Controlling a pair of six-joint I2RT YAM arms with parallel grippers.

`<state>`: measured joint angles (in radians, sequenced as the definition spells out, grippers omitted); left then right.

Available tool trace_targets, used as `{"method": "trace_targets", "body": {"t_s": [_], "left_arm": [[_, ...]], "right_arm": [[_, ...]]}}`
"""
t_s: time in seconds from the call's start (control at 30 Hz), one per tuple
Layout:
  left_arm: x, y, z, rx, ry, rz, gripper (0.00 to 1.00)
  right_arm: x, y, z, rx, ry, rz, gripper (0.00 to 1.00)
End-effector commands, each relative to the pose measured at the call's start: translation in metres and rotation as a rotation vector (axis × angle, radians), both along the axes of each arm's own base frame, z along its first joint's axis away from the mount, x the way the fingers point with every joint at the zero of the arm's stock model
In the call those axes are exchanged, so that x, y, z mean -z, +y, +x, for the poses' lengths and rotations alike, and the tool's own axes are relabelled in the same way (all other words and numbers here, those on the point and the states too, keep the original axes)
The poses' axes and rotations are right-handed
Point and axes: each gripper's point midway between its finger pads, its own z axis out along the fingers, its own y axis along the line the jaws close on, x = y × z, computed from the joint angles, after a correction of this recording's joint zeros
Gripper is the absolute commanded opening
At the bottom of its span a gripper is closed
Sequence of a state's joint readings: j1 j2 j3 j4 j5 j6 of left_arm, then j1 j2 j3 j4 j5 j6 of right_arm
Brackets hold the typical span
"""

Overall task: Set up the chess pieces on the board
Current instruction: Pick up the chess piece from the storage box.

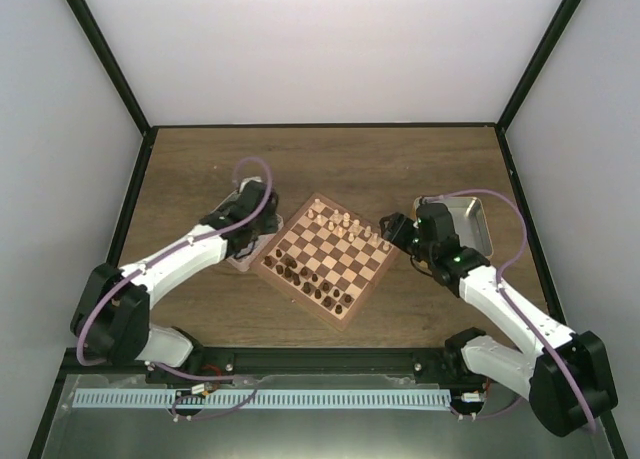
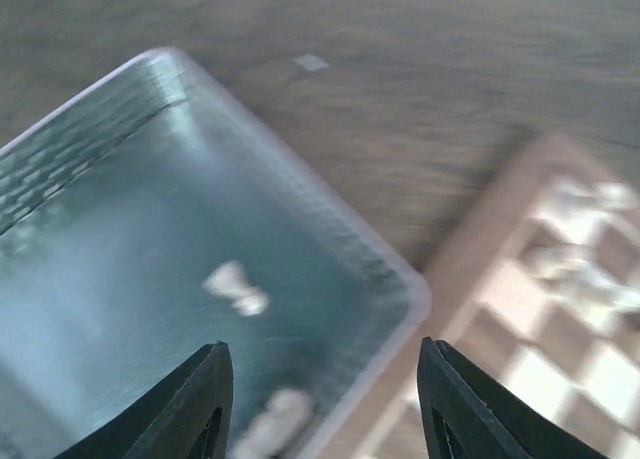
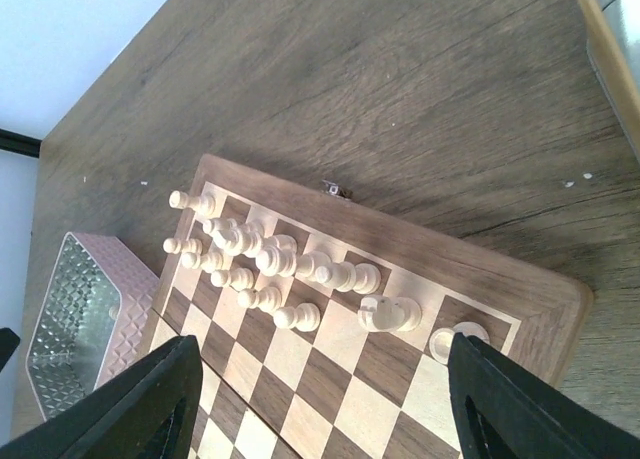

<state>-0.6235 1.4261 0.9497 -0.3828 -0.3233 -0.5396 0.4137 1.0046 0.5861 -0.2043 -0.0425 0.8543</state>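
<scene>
The wooden table (image 1: 400, 169) is seen with the board (image 1: 345, 269) set diagonally at its middle. In the blurred left wrist view, a pale pink basket is cut off by the frame, and the left gripper (image 2: 325, 409) is held spread above it. The right gripper (image 3: 320, 409) is likewise spread over the board's corner. Light chess pieces (image 3: 270, 264) are clustered along one board edge. Two more are made out in the basket, their types unclear.

Left tool (image 2: 322, 379) spread, right tool (image 3: 325, 379) spread
</scene>
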Motion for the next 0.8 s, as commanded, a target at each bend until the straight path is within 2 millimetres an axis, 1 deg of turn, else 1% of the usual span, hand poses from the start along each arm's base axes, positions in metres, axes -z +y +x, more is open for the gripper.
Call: {"method": "trace_targets", "body": {"t_s": [0.0,0.2,0.37,0.47,0.57,0.77], "left_arm": [[0.033,0.042,-0.009,-0.154,0.119,-0.082,0.53],[0.067,0.062,0.007,-0.239,0.201,-0.133,0.54],[0.089,0.068,0.023,-0.304,0.235,-0.22,0.53],[0.097,0.066,0.033,-0.321,0.241,-0.264,0.48],[0.103,0.065,0.038,-0.336,0.246,-0.27,0.47],[0.116,0.066,0.041,-0.349,0.271,-0.253,0.44]], "right_arm": [[-0.01,0.006,0.009,-0.013,-0.017,0.03,0.69],[-0.01,0.008,0.009,-0.024,-0.012,0.028,0.69],[-0.01,0.008,0.009,-0.024,-0.012,0.024,0.69],[-0.01,0.008,0.009,-0.025,-0.012,0.023,0.69],[-0.008,0.009,0.009,-0.031,-0.007,0.025,0.68],[-0.004,0.01,0.007,-0.04,0.003,0.028,0.68]]}}
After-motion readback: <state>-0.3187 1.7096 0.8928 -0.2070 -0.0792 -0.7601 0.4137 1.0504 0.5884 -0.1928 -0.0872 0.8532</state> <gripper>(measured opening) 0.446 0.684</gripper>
